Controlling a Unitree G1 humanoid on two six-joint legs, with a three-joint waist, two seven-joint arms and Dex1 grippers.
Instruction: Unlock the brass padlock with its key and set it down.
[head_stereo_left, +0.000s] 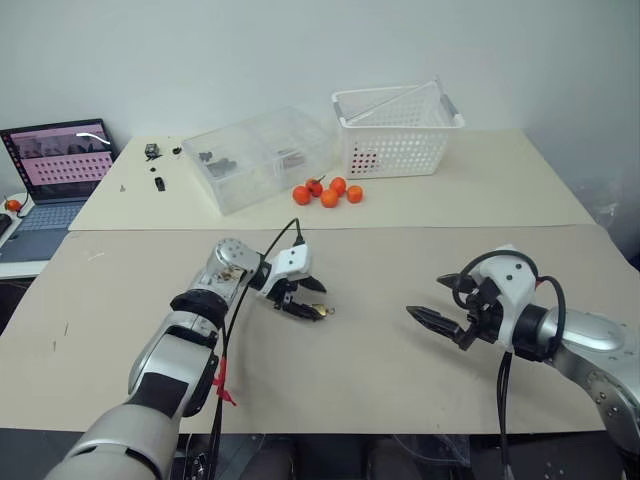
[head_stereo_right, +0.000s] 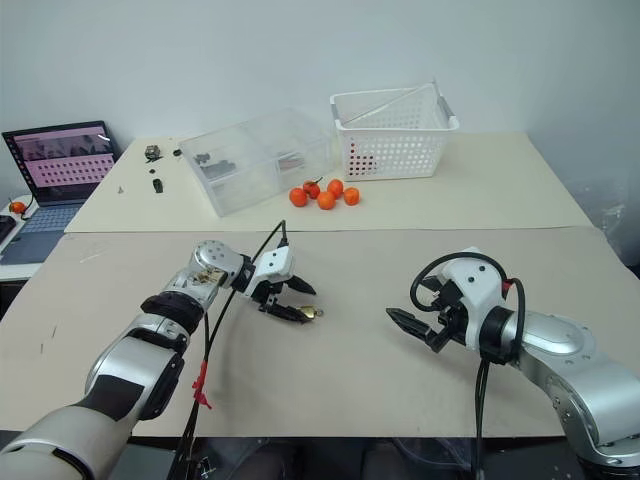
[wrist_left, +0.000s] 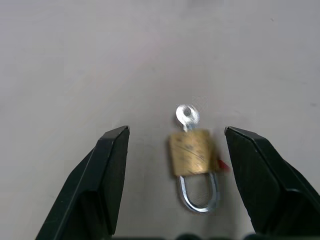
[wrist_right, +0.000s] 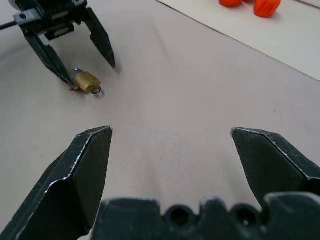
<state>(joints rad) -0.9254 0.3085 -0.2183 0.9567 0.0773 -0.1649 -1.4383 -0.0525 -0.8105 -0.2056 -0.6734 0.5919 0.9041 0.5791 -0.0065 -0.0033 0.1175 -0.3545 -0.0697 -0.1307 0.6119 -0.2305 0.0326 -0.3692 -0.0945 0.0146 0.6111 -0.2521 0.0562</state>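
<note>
The brass padlock (wrist_left: 190, 152) lies flat on the beige table (head_stereo_left: 380, 390), with a small silver key (wrist_left: 187, 116) sticking out of its body and its silvery shackle (wrist_left: 200, 195) at the other end. My left gripper (head_stereo_left: 318, 300) hovers just above it, open, one black finger on each side and touching neither. I cannot tell whether the shackle is released. My right gripper (head_stereo_left: 428, 300) stands open and empty off to the right, pointing toward the padlock (wrist_right: 87, 80) across a stretch of bare table.
Several orange-red fruits (head_stereo_left: 327, 192) lie at the back centre. Behind them stand a white perforated basket (head_stereo_left: 395, 135) and a clear plastic box (head_stereo_left: 258, 155). A laptop (head_stereo_left: 60, 175) sits far left, with small dark parts (head_stereo_left: 155, 165) beside it.
</note>
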